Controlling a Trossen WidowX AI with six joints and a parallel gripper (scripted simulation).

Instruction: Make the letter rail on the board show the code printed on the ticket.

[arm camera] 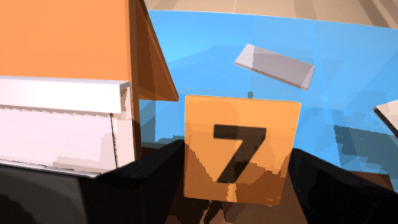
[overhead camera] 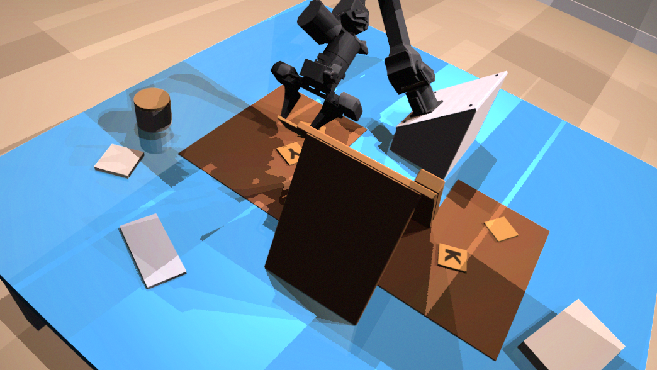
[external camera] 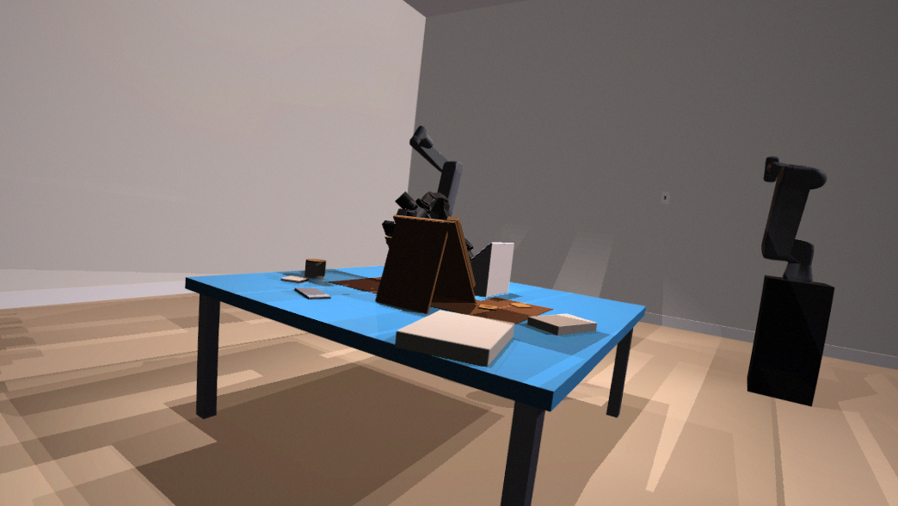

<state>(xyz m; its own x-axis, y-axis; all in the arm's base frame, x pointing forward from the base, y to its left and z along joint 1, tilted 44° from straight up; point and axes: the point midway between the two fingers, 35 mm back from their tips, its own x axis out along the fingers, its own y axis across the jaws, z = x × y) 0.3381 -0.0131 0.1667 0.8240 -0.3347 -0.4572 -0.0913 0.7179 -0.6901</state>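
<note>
Right now the hand is pinching the 7 tile by its two side edges, the figure upright in the wrist view. The tile is held up off the tabletop, beside the board and apart from the pale rail on its face.

The step looks like lining the tile up with the rail's near end, which I take to be the open one. Doing it well means matching the tile's tilt to the board's face and setting its lower edge level with the channel before any sideways travel. One finger stands between tile and rail, so it could strike the rail's end first; a slow entry with room for that finger seems wise, then a light push from the outer edge to seat the tile once it is caught. Too hard a shove might shift the board

The code is not readable here, so the order deserves a check: the Y tile and K tile lie off the rail
</note>
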